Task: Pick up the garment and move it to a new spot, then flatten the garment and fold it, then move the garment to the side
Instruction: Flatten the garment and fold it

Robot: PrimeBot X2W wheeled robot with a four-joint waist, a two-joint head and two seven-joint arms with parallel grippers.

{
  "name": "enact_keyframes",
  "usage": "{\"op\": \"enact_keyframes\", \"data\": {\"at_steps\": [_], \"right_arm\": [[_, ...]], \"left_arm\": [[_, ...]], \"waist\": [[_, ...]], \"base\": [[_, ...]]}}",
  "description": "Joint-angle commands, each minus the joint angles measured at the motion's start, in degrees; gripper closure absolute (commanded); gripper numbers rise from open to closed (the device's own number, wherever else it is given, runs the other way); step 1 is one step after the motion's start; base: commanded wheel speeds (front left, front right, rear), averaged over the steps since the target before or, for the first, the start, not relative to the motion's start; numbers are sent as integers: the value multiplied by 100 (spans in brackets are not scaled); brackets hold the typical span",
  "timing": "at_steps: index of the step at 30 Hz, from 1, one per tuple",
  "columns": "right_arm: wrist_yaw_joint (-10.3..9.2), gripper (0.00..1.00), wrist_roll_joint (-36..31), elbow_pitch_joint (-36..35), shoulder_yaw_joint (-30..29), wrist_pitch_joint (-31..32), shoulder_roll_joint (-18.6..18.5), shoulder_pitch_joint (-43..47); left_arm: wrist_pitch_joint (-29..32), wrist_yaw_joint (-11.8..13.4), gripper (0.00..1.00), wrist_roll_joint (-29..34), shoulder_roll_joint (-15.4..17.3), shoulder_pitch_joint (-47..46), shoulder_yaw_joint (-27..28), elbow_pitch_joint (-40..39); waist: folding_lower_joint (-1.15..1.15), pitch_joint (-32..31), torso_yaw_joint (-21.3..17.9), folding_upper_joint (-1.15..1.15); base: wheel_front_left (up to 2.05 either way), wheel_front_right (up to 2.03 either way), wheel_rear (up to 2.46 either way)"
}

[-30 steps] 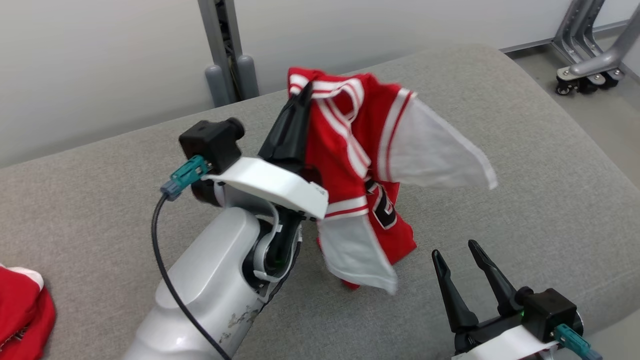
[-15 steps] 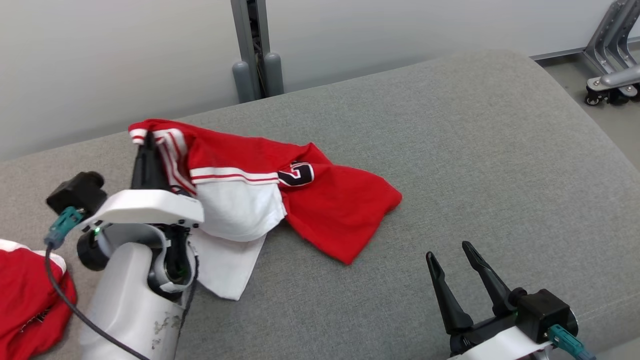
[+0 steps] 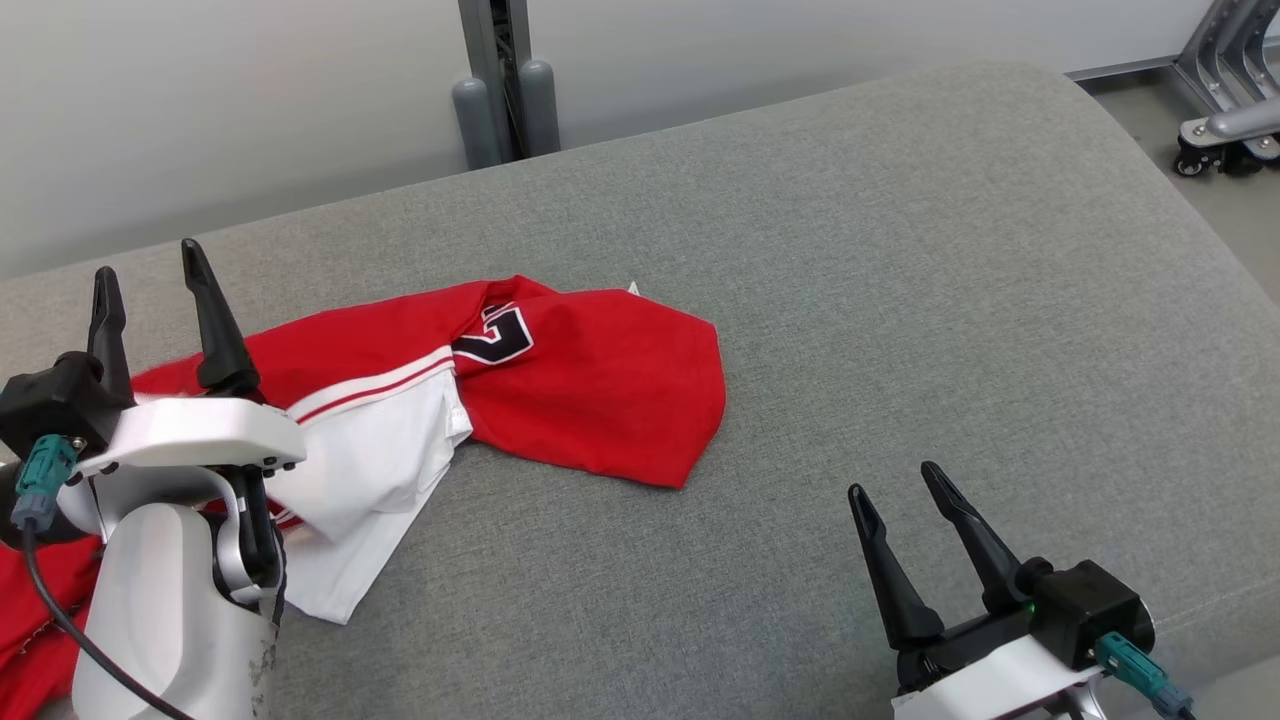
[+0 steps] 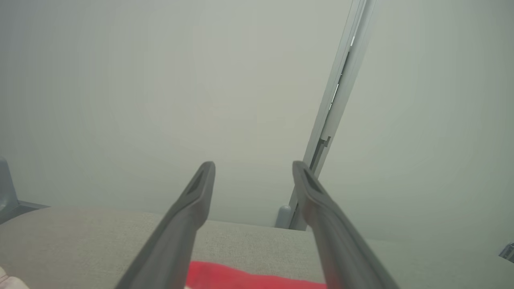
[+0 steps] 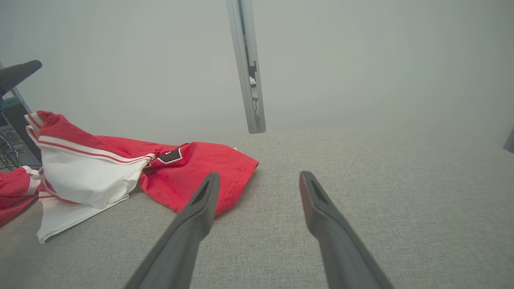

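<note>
The garment (image 3: 590, 385) is a red jersey with white sleeves, white stripes and a black number. It lies crumpled on the grey cushioned surface (image 3: 900, 300), left of centre. My left gripper (image 3: 148, 268) stands open above the jersey's left end, its fingers pointing up and away with nothing between them. In the left wrist view a red strip of the garment (image 4: 249, 279) shows below the open left gripper (image 4: 253, 168). My right gripper (image 3: 895, 480) is open at the lower right, well apart from the cloth. The right wrist view shows the garment (image 5: 192, 172) at left, beyond the open right gripper (image 5: 259, 176).
Another red and white cloth (image 3: 35, 610) lies at the lower left edge. A grey post (image 3: 500, 80) stands behind the surface against the pale wall. A wheeled metal stand (image 3: 1225, 120) sits on the floor at the far right.
My left gripper carried the jersey down and to the left, laid it on the surface, then opened and let go. The head camera shifted. The right gripper stayed open in place.
</note>
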Motion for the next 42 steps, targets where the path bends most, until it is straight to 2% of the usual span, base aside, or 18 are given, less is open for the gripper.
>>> {"op": "enact_keyframes", "data": {"at_steps": [1,4,10,17,20,25,29,33,42], "right_arm": [[7,0,19,-15,-36,-31,-35,-12],[7,0,-14,-4,-46,-31,-36,39],[6,0,6,-5,-66,-31,-34,125],[5,0,2,21,-96,-31,-34,229],[5,0,-23,45,-92,-31,-34,253],[5,0,-66,119,-35,-31,-35,269],[4,0,-101,429,39,-31,-35,199],[4,0,-19,976,111,-30,-36,-23],[4,0,-73,2149,38,-30,-36,-579]], "left_arm": [[-26,-39,0,126,22,54,19,-86],[-26,-119,0,448,17,323,102,-446],[-26,-324,0,442,-10,1193,-18,-1081],[-26,-64,0,270,-8,2173,-797,-1696],[-26,36,0,243,-10,2461,-1194,-1785],[-26,-214,0,364,-6,2492,-1550,-1223],[-26,-227,0,289,-5,2387,-1654,-1061],[-26,-109,0,459,-6,2374,-1783,-1162],[-26,144,0,176,-6,2596,-2253,-1452]], "waist": [[0,-6,23,0],[0,-52,86,0],[0,-186,257,0],[0,-315,532,0],[0,-380,624,0],[0,-444,698,0],[0,-476,731,0],[0,-477,847,0],[0,-518,1527,0]], "base": [[0,0,0],[0,0,0],[0,0,0],[0,0,0],[0,0,0],[0,0,0],[0,0,0],[0,0,0],[0,0,0]]}}
